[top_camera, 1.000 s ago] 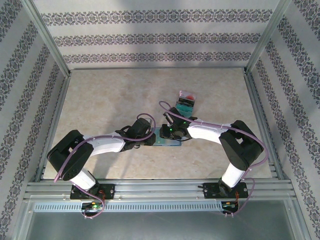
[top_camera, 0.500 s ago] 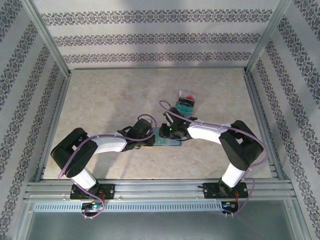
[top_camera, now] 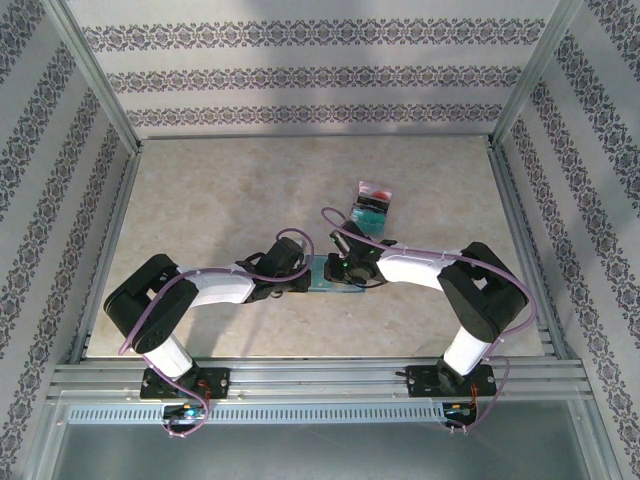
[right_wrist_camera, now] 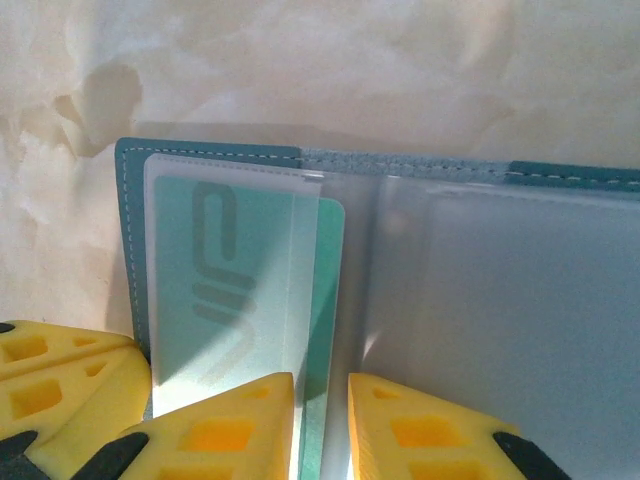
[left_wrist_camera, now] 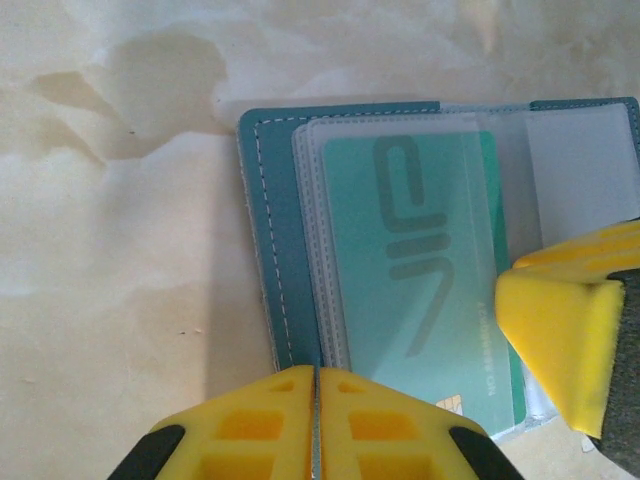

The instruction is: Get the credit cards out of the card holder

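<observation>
Left wrist view: left claw (left_wrist_camera: 316,385) together at card holder (left_wrist_camera: 268,250); right claw (right_wrist_camera: 322,400) slightly apart over teal card (right_wrist_camera: 330,300).

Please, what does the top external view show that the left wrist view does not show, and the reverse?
Top external: the left arm, the right arm, and loose cards lying farther back than the holder. Left wrist: the dark mark and chip on a teal card inside a clear sleeve. Both: the holder lying on the table.

teal card (right_wrist_camera: 330,290): near end hidden behind the right gripper (right_wrist_camera: 321,400); card holder (right_wrist_camera: 130,220) cut off to its right.
</observation>
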Motion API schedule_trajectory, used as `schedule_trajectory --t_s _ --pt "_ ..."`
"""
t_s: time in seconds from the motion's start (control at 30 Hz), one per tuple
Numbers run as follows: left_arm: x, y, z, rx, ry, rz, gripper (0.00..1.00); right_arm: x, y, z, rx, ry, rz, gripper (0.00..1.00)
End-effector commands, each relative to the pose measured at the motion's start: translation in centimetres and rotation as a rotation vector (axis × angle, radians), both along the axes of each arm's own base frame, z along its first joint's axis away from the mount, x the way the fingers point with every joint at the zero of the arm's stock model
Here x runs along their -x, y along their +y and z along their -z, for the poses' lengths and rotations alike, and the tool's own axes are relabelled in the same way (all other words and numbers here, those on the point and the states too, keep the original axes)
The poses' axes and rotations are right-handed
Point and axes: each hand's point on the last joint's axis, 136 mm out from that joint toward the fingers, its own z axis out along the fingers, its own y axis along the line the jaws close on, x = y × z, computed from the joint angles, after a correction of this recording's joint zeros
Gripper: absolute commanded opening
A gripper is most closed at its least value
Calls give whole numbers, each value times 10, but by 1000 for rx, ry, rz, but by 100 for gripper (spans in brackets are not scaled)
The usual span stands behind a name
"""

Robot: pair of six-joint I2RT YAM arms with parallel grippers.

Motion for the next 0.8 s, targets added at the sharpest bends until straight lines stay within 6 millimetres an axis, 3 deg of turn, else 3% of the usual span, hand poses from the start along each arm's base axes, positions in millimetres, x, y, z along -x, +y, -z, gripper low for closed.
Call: schedule_trajectory --t_s 0.0,0.77 --pt "7 0 11 -7 28 1 9 0 5 -2 -37 -8 3 22" --pt "9 0 13 4 31 2 7 -2 38 -45 -418 -41 -13 20"
